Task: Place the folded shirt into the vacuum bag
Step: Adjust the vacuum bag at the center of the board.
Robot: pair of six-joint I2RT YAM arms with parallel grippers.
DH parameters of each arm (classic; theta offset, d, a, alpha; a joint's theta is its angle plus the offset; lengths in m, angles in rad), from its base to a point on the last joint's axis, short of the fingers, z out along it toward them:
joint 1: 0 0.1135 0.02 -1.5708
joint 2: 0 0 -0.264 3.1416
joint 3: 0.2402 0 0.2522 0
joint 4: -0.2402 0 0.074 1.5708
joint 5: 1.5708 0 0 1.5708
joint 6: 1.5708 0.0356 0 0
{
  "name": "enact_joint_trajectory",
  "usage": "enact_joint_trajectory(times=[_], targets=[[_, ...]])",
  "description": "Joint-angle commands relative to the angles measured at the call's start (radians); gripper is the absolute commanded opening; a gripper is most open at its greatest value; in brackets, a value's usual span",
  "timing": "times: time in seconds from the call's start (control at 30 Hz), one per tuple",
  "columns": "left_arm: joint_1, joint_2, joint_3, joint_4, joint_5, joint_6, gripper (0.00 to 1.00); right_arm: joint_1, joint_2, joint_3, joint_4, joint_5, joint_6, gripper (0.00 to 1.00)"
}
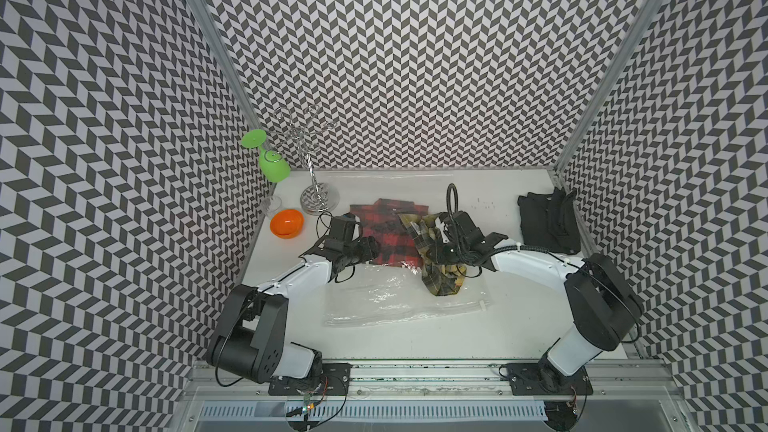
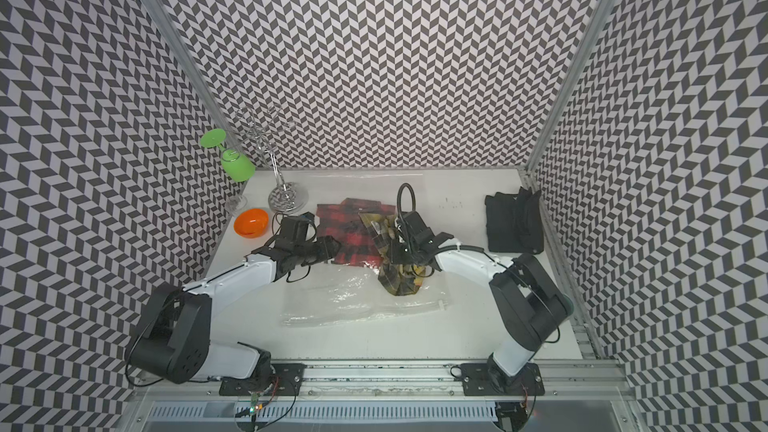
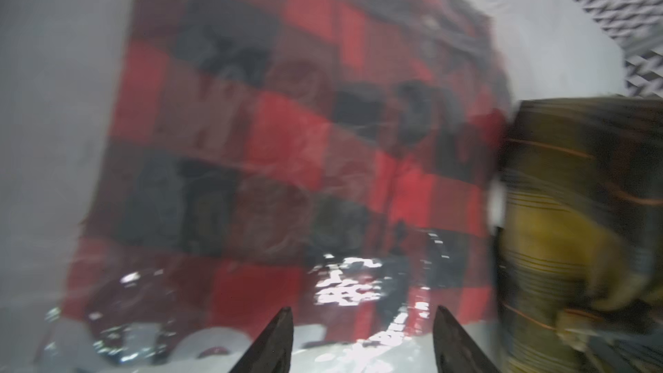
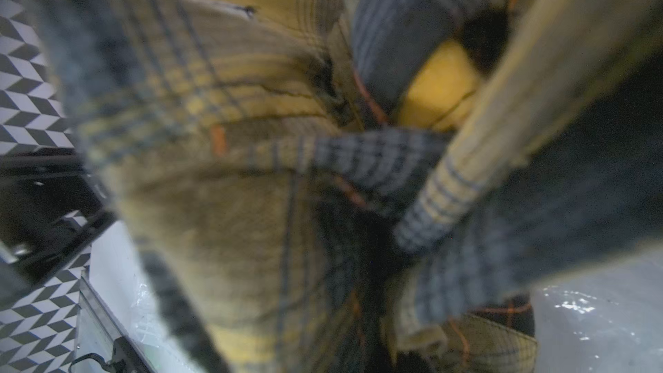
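The yellow plaid shirt [image 1: 442, 280] hangs bunched, long axis downward, pinched by the right gripper [image 1: 439, 254] over the vacuum bag [image 1: 374, 297]. The bag lies flat mid-counter [image 1: 519, 326], zip edge toward the robot. The left gripper [image 3: 364, 308] is spread.

vacuum bag [image 1: 386, 299]: clear crinkly plastic, glossy glints | yellow plaid shirt [image 1: 444, 284]: soft woven cloth, matt | red checked shirt [image 1: 390, 243]: matt cloth | black garment [image 1: 540, 222]: matt cloth | orange bowl [image 1: 286, 223]: smooth glossy plastic | wire rack [image 1: 319, 200]: shiny metal | table [image 1: 415, 338]: smooth white, matt
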Motion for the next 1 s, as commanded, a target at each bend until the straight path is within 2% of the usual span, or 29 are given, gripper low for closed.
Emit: enact_joint_trajectory(times=[0.0,0.2,0.3,0.5,0.67,0.73,0.83,0.97], targets=[[0.055,0.014,-0.041,0.072,-0.081,-0.107,0.65,-0.090,0.022,-0.092,0.040,-0.008,0.001,0.00],[0.056,0.069,-0.006,0.077,-0.186,-0.118,0.70,-0.192,-0.009,-0.181,0.040,-0.004,-0.042,0.00],[0.047,0.154,0.018,0.107,-0.105,-0.110,0.69,-0.223,-0.022,-0.191,0.039,0.000,-0.054,0.00],[-0.110,0.292,0.092,0.169,-0.031,-0.125,0.67,-0.301,-0.043,-0.153,0.004,0.025,-0.100,0.00],[-0.189,0.380,0.163,0.190,0.041,-0.136,0.64,-0.402,-0.059,-0.127,-0.041,0.059,-0.148,0.00],[-0.217,0.381,0.179,0.182,0.042,-0.132,0.64,-0.424,-0.064,-0.120,-0.037,0.068,-0.148,0.00],[-0.207,0.340,0.175,0.161,0.057,-0.106,0.64,-0.424,-0.042,-0.106,-0.037,0.094,-0.149,0.00],[-0.196,0.227,0.250,0.007,0.044,0.047,0.64,-0.423,-0.008,-0.099,-0.031,0.089,-0.151,0.00]])
